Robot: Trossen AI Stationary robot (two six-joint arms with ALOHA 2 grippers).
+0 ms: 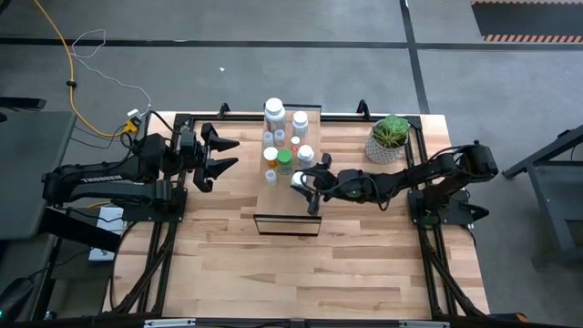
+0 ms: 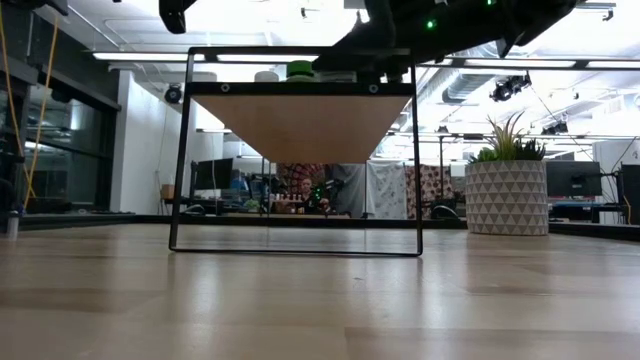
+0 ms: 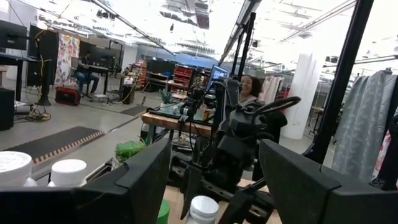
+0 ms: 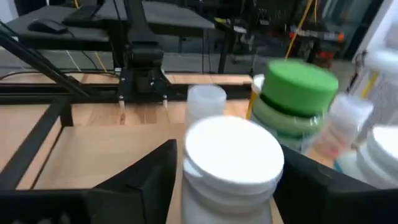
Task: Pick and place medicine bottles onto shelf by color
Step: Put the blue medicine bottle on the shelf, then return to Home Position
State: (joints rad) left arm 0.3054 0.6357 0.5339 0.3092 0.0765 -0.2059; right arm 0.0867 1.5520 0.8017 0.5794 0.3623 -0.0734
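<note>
Right claw (image 1: 305,179) reaching across shelf (image 1: 273,205), fingers around white-capped bottle (image 4: 231,163), left claw (image 1: 221,155) hovering wide

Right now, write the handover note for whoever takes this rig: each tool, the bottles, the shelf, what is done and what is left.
Right tool: over the shelf, its fingers on either side of a white-capped bottle that stands beside the green-capped bottle. Whether the grip is firm or letting go cannot be told.
Left tool: open, empty, waiting left of the shelf.
Bottles: all those in view stand clustered across the shelf's width, from its far end to just past its middle; none shows on the tabletop.
Done: bottles are on the shelf.
Left: free the right tool, then check the grouping by color; labels are too small to read.
</note>
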